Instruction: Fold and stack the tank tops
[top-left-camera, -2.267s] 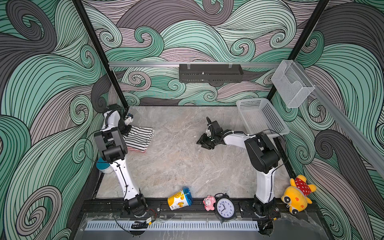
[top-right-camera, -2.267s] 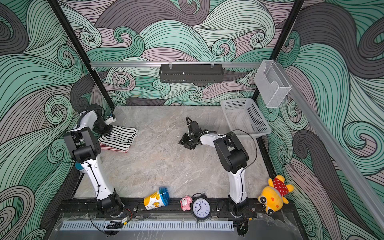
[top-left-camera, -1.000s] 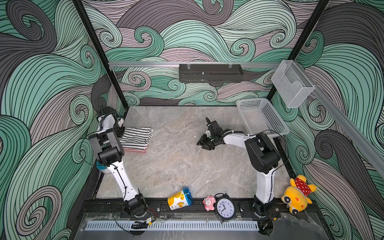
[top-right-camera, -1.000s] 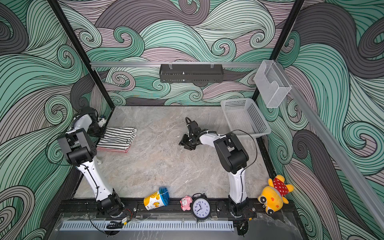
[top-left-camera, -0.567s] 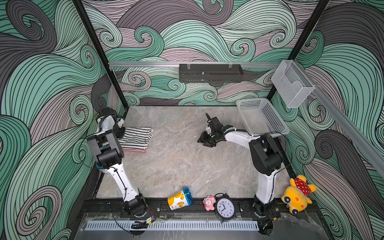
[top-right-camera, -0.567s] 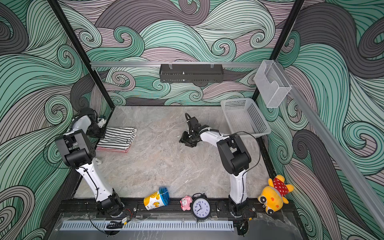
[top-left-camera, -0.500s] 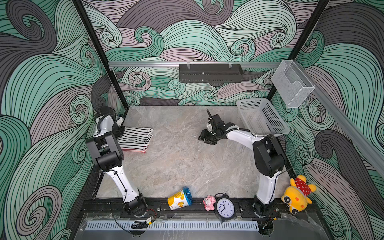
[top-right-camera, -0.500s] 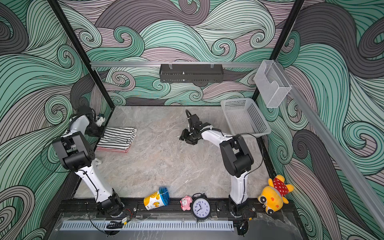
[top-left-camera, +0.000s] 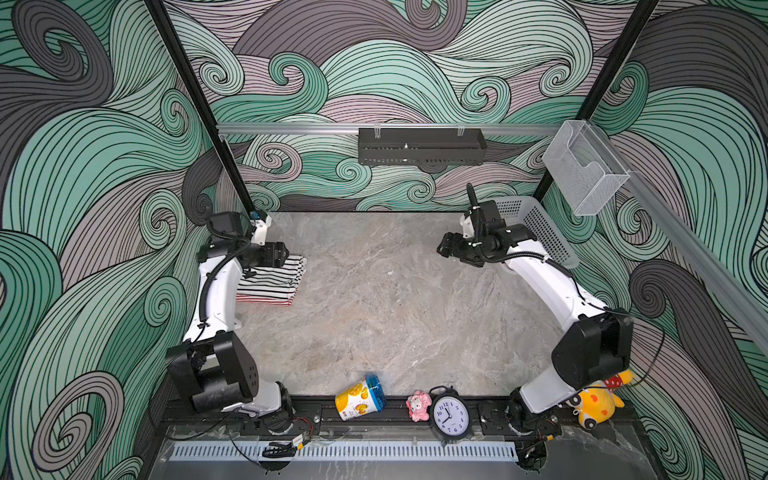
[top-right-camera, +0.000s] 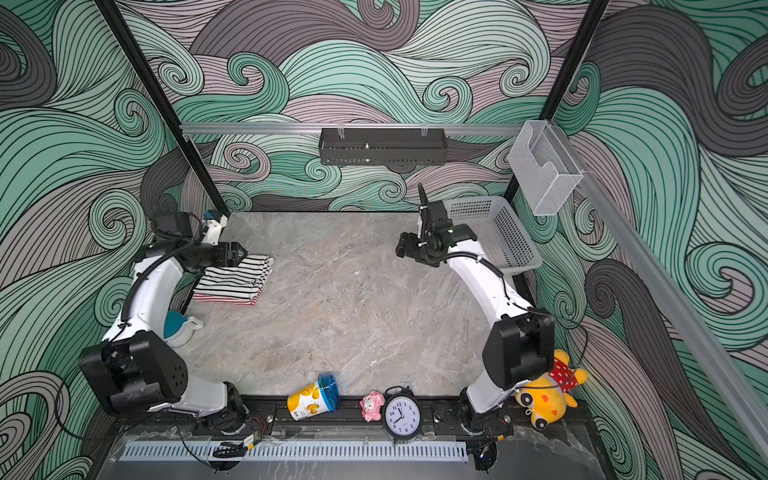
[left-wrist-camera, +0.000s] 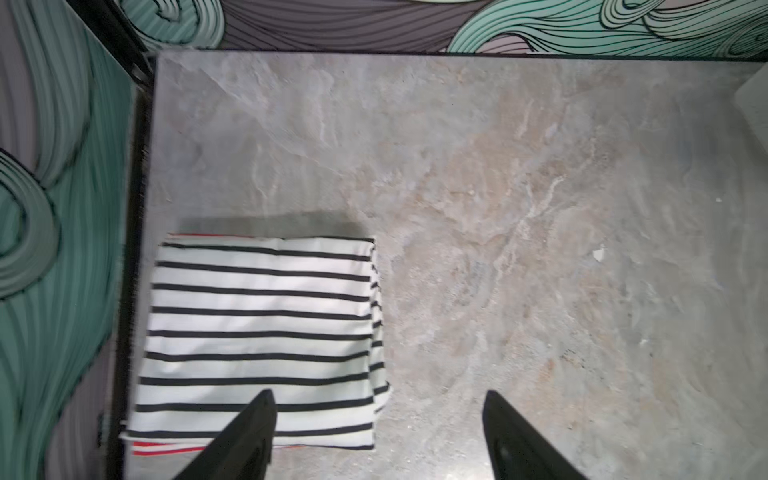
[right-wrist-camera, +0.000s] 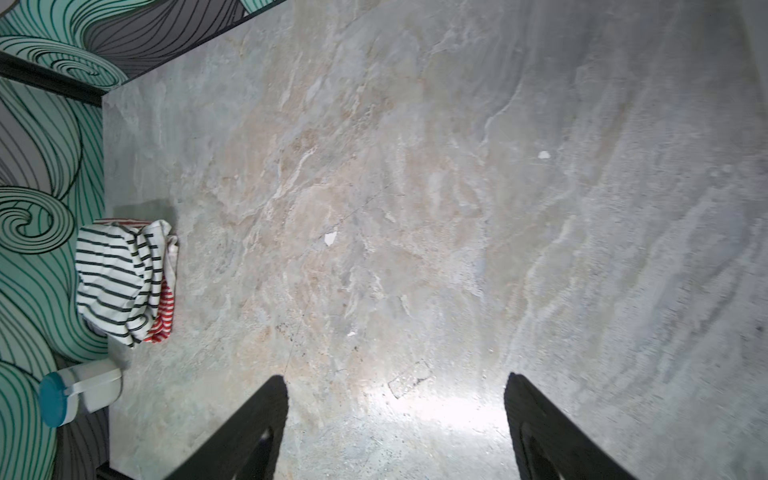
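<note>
Yellow snack can (top-left-camera: 359, 397) and alarm clock (top-left-camera: 451, 415) sit at the 6 o'clock edge of the desk (top-left-camera: 374, 324), just as they did a second ago; the change is farther in.

At about 9 o'clock the black-and-white tank top (top-left-camera: 272, 277) lies folded flat on the red-and-white tank top (top-left-camera: 262, 298), which shows only as a red-striped sliver along the near edge. The left hand (top-right-camera: 237, 252) was low at the stack's wall side and nearly closed a second ago. Now it hangs over the stack's far edge with its jaws spread wide, holding nothing. In its wrist view the cloth lies well below both fingers.

Farther back, at 2 o'clock, the right hand (top-left-camera: 446, 249) has drawn away from mid-desk toward the white basket (top-left-camera: 540, 232). It has opened too and is empty over bare marble.

My reading is that the top garment has just been let go and both arms are retiring. With both tops folded and stacked, the task looks essentially finished. The side of the stack facing mid-desk is slightly rumpled, though it seems settled.
</note>
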